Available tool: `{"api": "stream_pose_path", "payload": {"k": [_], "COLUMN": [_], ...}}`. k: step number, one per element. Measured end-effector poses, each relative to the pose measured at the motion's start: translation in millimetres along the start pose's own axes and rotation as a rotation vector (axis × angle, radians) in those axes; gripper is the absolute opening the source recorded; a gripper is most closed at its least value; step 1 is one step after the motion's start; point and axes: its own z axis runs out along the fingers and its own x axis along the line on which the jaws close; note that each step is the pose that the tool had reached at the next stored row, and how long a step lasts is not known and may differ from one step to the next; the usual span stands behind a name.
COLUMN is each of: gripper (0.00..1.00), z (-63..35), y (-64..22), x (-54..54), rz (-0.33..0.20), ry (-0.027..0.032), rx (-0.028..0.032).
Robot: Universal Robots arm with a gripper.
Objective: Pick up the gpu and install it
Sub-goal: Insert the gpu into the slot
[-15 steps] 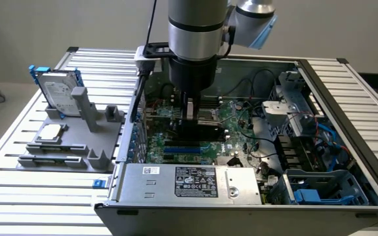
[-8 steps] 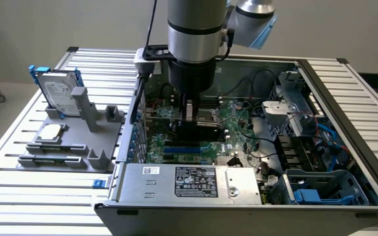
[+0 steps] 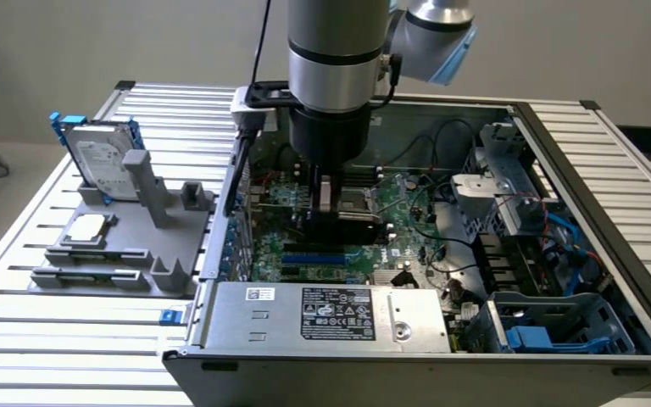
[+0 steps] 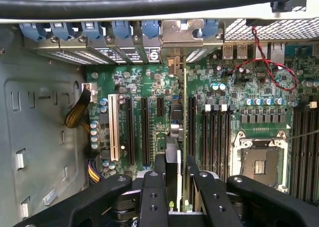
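Robot arm's gripper (image 3: pixel 325 210) reaches down into an open computer case (image 3: pixel 416 381), its fingers (image 4: pixel 158 177) clamped on either side of the gpu (image 4: pixel 185 107). The card stands on edge over the motherboard (image 4: pixel 149 87) among the long expansion slots, its silver bracket at the case's slotted rear wall; whether it is seated cannot be told. On the slatted table (image 3: pixel 43 339) at the exterior view's left, right beside the case, a grey holder (image 3: pixel 133 263) carries a hard drive (image 3: pixel 102 161) in a blue frame and a small square processor chip (image 3: pixel 88 226).
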Motion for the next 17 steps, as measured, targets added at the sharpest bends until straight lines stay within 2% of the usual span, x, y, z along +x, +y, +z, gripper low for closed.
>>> {"api": "stream_pose_path", "payload": {"k": [17], "gripper": [0.26], "z": [7.5], "y": [2.0], "x": [0.1], "rz": [0.0], "ry": [-0.0002], "rx": [0.0]}}
